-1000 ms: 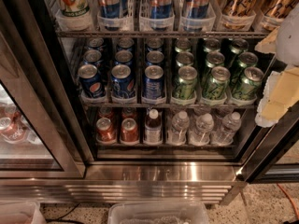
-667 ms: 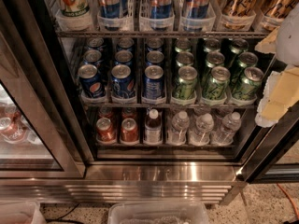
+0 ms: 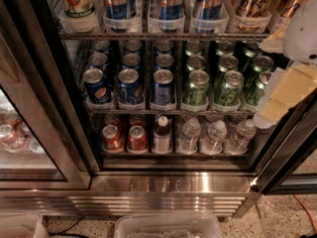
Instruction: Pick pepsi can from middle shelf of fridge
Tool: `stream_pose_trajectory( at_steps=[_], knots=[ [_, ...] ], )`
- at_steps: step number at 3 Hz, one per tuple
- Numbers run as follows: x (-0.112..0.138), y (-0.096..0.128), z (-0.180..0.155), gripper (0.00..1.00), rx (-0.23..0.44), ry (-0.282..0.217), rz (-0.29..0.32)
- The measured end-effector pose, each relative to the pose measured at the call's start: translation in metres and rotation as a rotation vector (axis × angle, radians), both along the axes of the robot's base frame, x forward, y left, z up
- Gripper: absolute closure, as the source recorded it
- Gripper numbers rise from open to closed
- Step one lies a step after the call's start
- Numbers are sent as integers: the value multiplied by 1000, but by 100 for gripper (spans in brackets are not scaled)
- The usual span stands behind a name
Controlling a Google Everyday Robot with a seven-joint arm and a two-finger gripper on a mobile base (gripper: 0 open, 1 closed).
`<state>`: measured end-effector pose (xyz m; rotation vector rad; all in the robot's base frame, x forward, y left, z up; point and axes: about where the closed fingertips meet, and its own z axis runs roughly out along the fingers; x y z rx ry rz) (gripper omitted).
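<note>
Item 1. Fridge (image 3: 173, 183): door open, interior partly in my view. The steel base lies below and to the left of the pincer.

Item 2. Middle shelf (image 3: 148, 111): wire rack running leftward from the pincer at roughly its own height. It carries lanes of short cans, blue on the far side from the pincer and green on the near side.

Item 3. Pincer (image 3: 286, 94): hanging at the right edge in front of the fridge's right frame, outside the shelves and holding nothing. It is spread wide.

Item 4. Green cans (image 3: 196, 87): the lanes closest to the pincer, standing between it and the blue ones.

Item 5. Pepsi can (image 3: 97, 86): upright at the front of the lane farthest left, well apart from the pincer, logo facing out, with a blue neighbour just beside it.

Status, as I judge it: approach step; the reach has not begun and the can is untouched. The next move calls for carrying the pincer left past the green lanes, then inward under the rack above. It should bracket the front can without knocking its neighbour.
</note>
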<state>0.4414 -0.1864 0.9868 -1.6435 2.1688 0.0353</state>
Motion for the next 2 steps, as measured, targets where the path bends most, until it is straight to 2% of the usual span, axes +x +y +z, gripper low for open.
stream_pose_trajectory(
  at_steps=[1,2],
  knots=[
    [1,18,6,0,143,-18,-24],
    [-6,46,10,0,326,-58,-64]
  ],
)
